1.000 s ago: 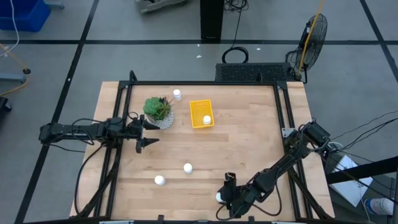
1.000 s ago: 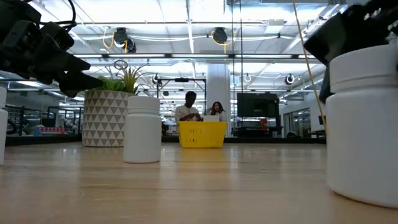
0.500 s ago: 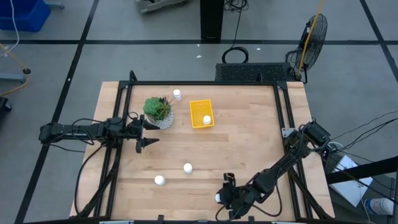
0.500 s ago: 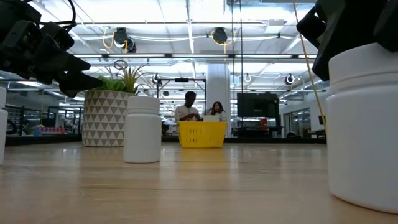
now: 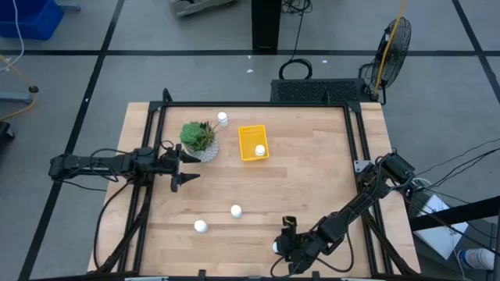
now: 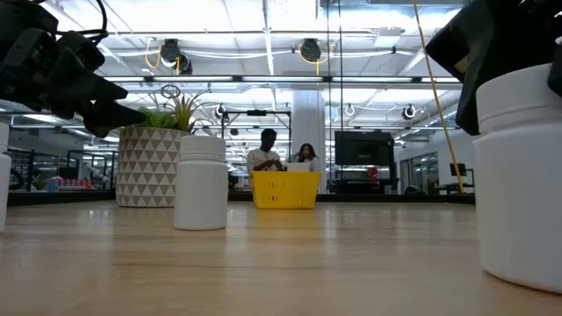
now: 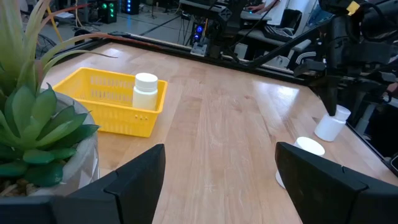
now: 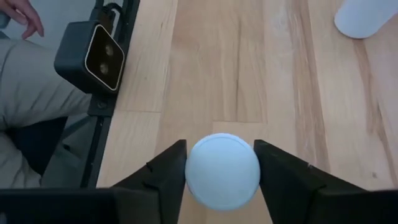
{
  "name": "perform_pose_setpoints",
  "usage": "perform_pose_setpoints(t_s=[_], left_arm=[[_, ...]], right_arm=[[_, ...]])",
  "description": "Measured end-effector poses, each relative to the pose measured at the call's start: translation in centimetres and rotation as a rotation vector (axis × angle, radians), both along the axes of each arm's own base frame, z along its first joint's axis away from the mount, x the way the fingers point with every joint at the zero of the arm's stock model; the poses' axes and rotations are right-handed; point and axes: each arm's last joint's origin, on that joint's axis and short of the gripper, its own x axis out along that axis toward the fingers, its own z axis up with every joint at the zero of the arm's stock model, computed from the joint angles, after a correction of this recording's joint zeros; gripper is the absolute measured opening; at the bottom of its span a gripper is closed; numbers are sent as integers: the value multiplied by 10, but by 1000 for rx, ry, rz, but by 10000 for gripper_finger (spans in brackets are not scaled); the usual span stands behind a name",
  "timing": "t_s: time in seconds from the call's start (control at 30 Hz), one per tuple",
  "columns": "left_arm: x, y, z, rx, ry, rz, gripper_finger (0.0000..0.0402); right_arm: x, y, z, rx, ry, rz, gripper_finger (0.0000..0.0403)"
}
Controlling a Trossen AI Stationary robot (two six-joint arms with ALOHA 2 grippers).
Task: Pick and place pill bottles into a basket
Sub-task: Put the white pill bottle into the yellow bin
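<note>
Now your right end effector (image 8: 222, 163) is pinching one of the pill bottles (image 8: 222, 168) at the near edge of the table (image 5: 312, 168), its two dark fingers (image 8: 163, 171) pressing against both sides of the round white cap, where a second ago they were only closing in around it. In the low view the bottle's base is sitting no higher than half a second ago, so you are probably not lifting it yet. Your left end effector (image 7: 217, 180) is hanging spread wide beside the potted succulent (image 5: 198, 138) on the left, unchanged. One bottle (image 5: 260, 150) is already standing in the yellow basket (image 5: 253, 143) towards the far side; three others are waiting on the table, one (image 5: 223, 119) at the far edge and two (image 5: 201, 225) nearer you. The bottles are smooth, hard white cylinders with flat caps, likely slippery under a light squeeze. The basket is a low-walled, slotted plastic tray, and the table is pale planked wood.
</note>
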Motion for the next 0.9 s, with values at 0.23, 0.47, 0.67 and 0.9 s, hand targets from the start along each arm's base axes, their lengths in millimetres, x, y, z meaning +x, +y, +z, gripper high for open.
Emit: perform_pose_setpoints(t_s=[0.23, 0.47, 0.67, 0.9], left_arm=[[0, 0, 0, 0, 0, 0, 310], [0, 0, 0, 0, 0, 0, 310], [0, 0, 0, 0, 0, 0, 310], [0, 0, 0, 0, 0, -1, 310]], right_arm=[[1, -2, 0, -31, -12, 2, 151], [12, -33, 12, -74, 31, -14, 151], [27, -71, 43, -109, -48, 6, 151], [33, -135, 87, -198, -139, -49, 151]])
